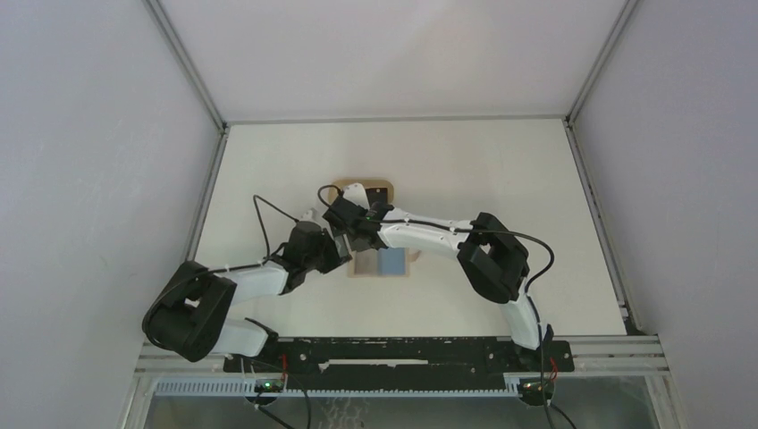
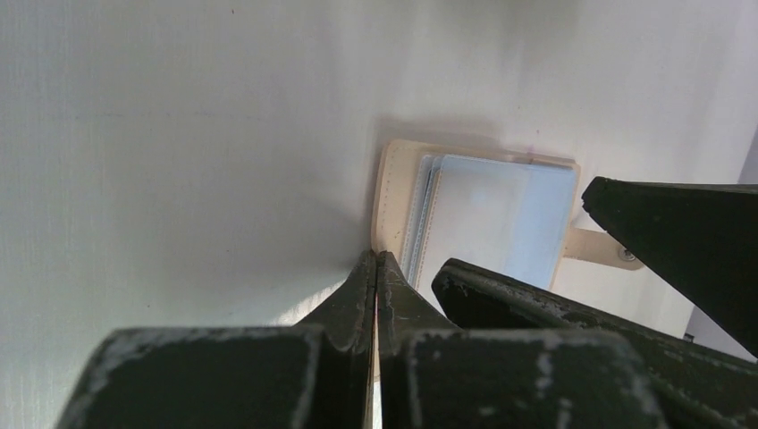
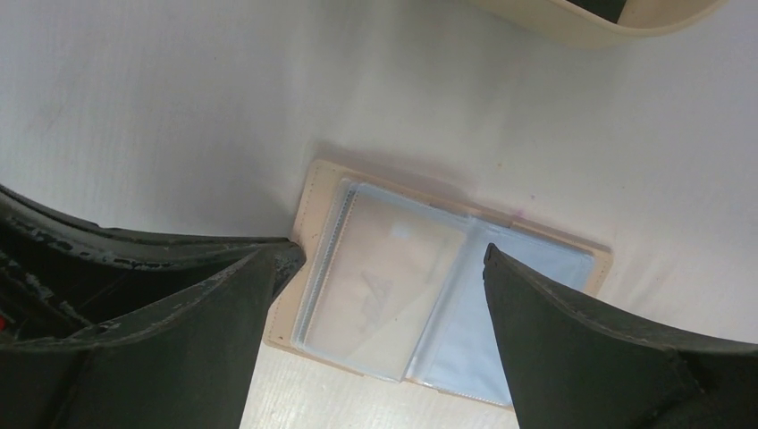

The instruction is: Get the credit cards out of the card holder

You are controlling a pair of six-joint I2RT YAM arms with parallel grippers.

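Pressing the holder [image 3: 527, 268] at centre frame with our closed left pincer [image 2: 376, 261], we should lower the wide-spread right pincer [image 3: 389, 259] squarely over one card [image 3: 375, 304], then pinch.

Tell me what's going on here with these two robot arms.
The arms are working on a card holder that lies open and flat on the table, with its clear sleeves facing up. The left gripper is shut, its tips set at one edge of the holder's cover, apparently pinning it down. The right gripper hangs wide open over the sleeves and holds nothing. No card is in either gripper yet. A light wooden tray sits just beyond the holder.
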